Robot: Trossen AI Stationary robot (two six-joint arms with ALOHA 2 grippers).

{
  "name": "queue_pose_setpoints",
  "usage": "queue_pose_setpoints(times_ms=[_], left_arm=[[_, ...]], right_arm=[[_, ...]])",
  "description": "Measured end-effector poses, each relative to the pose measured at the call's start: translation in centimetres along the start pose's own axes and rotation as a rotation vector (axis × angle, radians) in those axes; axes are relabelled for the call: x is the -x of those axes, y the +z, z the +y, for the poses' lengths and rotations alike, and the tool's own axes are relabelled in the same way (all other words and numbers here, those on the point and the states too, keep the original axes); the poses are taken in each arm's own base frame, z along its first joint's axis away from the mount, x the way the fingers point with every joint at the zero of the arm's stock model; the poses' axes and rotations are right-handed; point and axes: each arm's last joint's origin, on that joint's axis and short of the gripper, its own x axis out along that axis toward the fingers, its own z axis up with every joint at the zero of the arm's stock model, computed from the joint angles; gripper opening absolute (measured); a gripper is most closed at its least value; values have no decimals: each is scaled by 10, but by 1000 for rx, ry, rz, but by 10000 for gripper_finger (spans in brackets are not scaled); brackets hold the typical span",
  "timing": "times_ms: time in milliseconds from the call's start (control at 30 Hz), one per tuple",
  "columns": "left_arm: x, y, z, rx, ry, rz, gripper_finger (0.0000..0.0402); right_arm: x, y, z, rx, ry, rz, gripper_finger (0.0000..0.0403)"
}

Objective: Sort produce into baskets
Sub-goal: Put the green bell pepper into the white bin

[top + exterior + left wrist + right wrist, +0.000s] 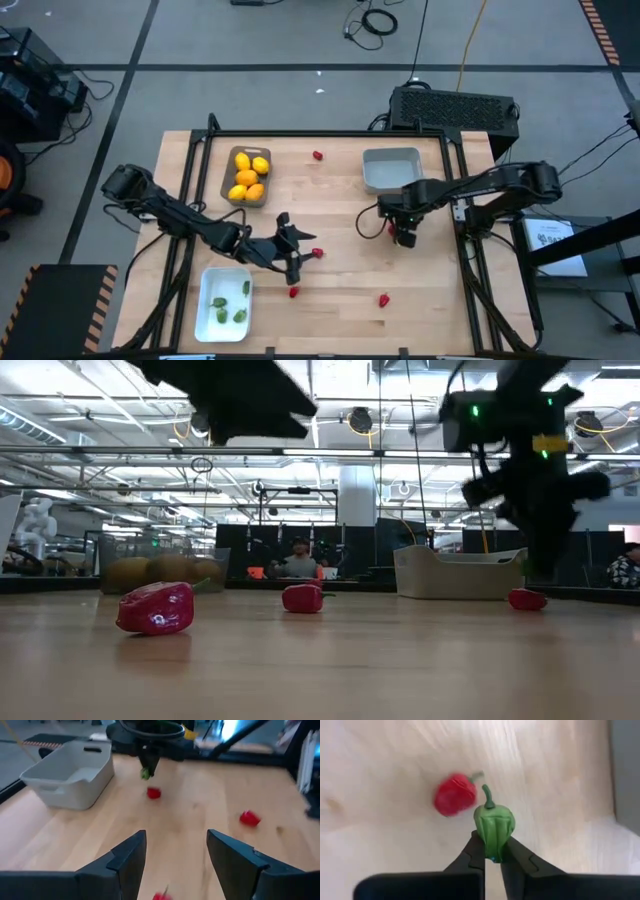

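Observation:
My right gripper (pixel 403 236) is shut on a small green pepper-like piece (pixel 493 824) above the table, right of the middle. A red piece (pixel 455 795) lies on the table just beside it. My left gripper (pixel 293 254) is open and empty above the table's middle, with a red piece (pixel 318 253) just to its right. That piece shows at the lower edge of the left wrist view (pixel 161 896). The brown-grey basket (pixel 229 172) holds several yellow and orange fruits (pixel 248 177). The white basket (pixel 208 318) holds green pieces (pixel 220 303). The grey-blue basket (pixel 392 170) stands at the far right. My right gripper pinches the green piece by its body (pixel 492 845), at the end away from the stem, between its two fingertips (pixel 475 851). The fingers point down from above. The piece is lifted clear of the table, as the left wrist view (pixel 146 773) shows.
More red pieces lie loose on the wood: one at the far side (pixel 318 155), one near the white basket (pixel 293 292), one toward the near right (pixel 384 299). A black box (pixel 455 108) stands beyond the far edge.

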Motion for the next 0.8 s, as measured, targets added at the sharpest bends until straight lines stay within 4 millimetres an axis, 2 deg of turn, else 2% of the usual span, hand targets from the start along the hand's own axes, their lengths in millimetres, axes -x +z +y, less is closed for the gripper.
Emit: queue_pose_setpoints(times_ms=[167, 267, 500, 667, 800], left_arm=[[-19, -4, -12, 73, -48, -131, 215], [-37, -15, -23, 92, -124, -219, 215], [-83, -49, -44, 137, -202, -352, 215], [-117, -40, -81, -75, -325, -385, 215], [-137, -27, -106, -289, -297, -306, 215]], right_arm=[[25, -2, 20, 11, 44, -97, 24], [34, -9, 37, 42, 88, -171, 36], [52, -23, 98, 162, 243, -461, 42], [64, -36, 139, 355, 402, -645, 43], [71, -50, 157, 442, 424, -732, 43]])
